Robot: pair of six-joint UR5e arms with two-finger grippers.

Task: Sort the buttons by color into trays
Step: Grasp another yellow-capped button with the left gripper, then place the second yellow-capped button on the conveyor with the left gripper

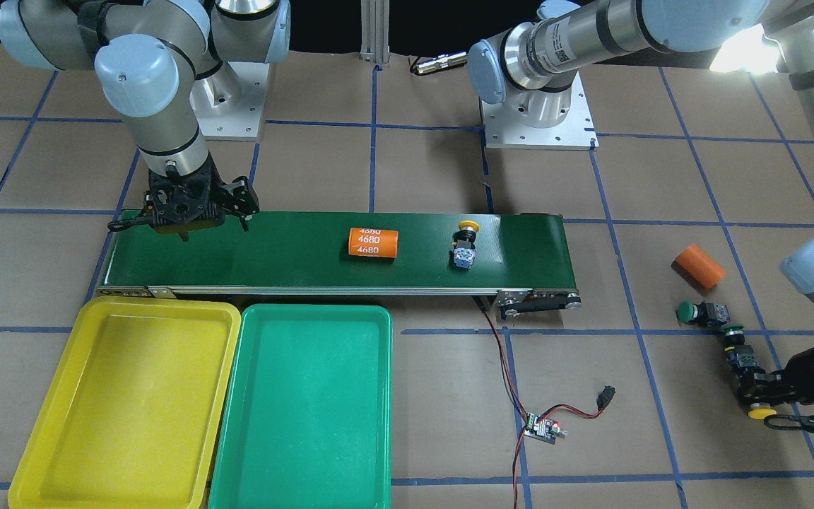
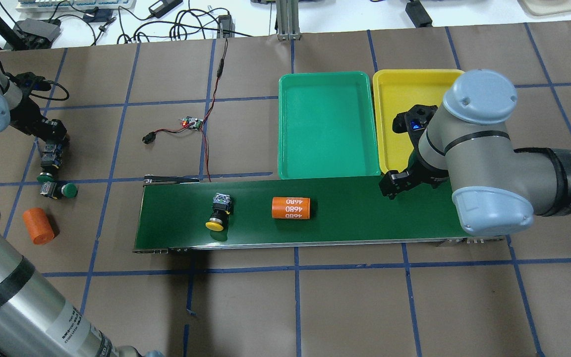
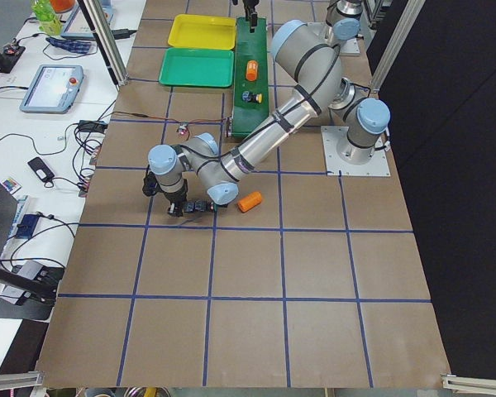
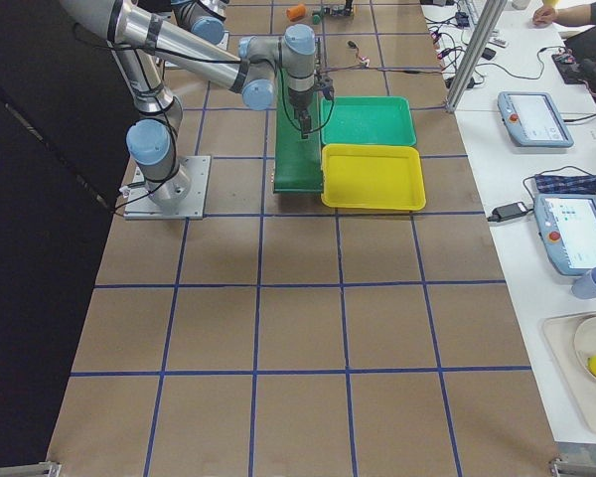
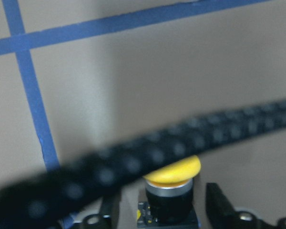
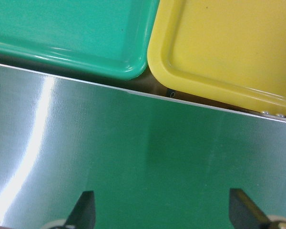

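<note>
Left wrist-mounted view shows yellow button (image 5: 172, 177) between left jaws, hidden overhead, grip unclear; right jaws spread above belt (image 6: 133, 157).

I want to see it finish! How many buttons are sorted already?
None yet: the yellow tray and green tray are empty. The left claw is around one yellow button on the table, two green buttons beside it. Another yellow button lies on the belt.

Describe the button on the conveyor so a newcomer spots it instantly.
Find the long dark-green conveyor belt mid-table. Beside the orange cylinder marked 4680 lies a yellow-capped button on its side, the only button on the belt.
</note>
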